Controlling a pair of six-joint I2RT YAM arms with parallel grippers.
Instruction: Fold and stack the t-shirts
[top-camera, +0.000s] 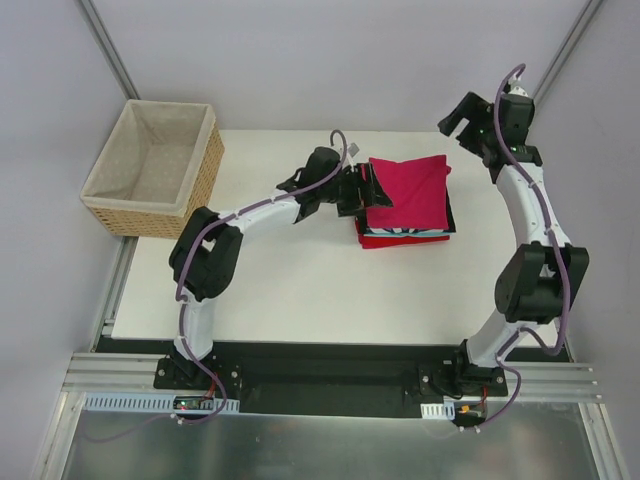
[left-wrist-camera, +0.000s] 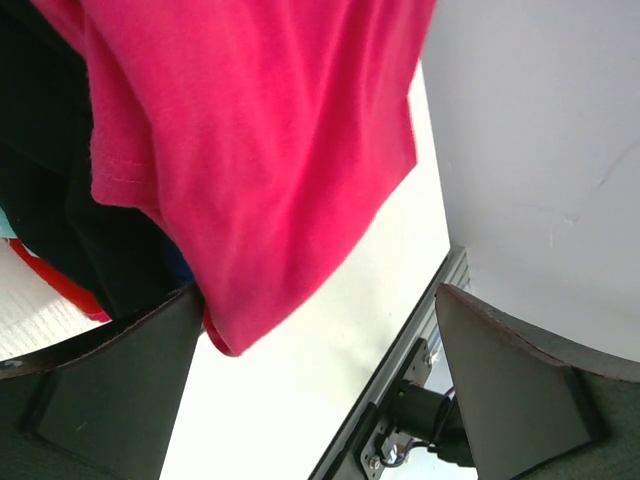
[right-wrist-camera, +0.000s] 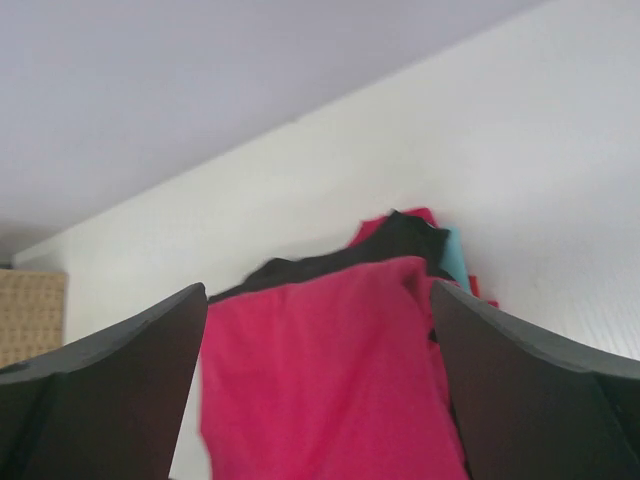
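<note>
Landmark: the stack of t-shirts (top-camera: 405, 205) on the white worktop (top-camera: 290, 290).

Stack: the crimson-pink tee (top-camera: 408, 188) lies folded on top. Beneath it a black tee (right-wrist-camera: 400, 235) shows at the edges, then a blue-white patterned one (top-camera: 405, 233), and a red one (top-camera: 400, 243) at the bottom. The pink layer sits slightly askew, and one corner overhangs the stack's left side.

Left fingers (left-wrist-camera: 110, 390): at the stack's left edge and spread wide apart. The overhanging pink corner hangs between them, close beside one finger. I cannot tell whether it touches, and nothing is clamped.

Right fingers (right-wrist-camera: 100, 400): held off the stack's far right corner, well apart from the cloth. They are spread wide, gripping and touching nothing.

Wicker basket (top-camera: 150, 170): well to the left of the stack, at the worktop's far left corner.
</note>
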